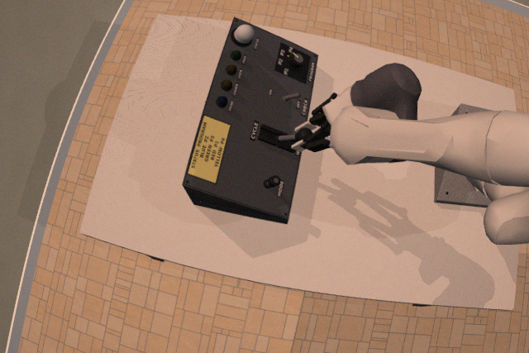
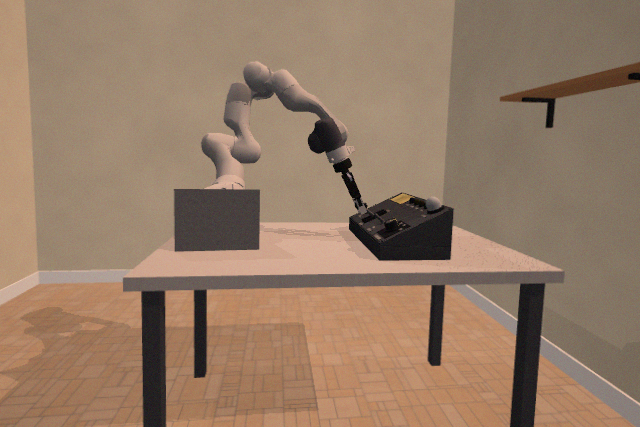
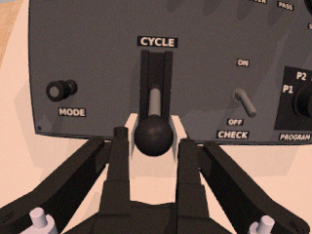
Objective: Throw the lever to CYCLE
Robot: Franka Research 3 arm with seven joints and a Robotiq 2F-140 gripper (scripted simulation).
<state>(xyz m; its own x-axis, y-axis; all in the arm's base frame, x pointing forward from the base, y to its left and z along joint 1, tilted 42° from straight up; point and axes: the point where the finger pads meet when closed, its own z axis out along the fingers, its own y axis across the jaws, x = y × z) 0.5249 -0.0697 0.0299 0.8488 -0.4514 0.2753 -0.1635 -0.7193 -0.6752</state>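
The gripper (image 3: 154,150) clamps the lever (image 3: 154,135) by its ball at the slot's near end, opposite CYCLE, low on the console (image 1: 252,135), a hold that lets the arm push it along the slot without nudging neighbouring controls.
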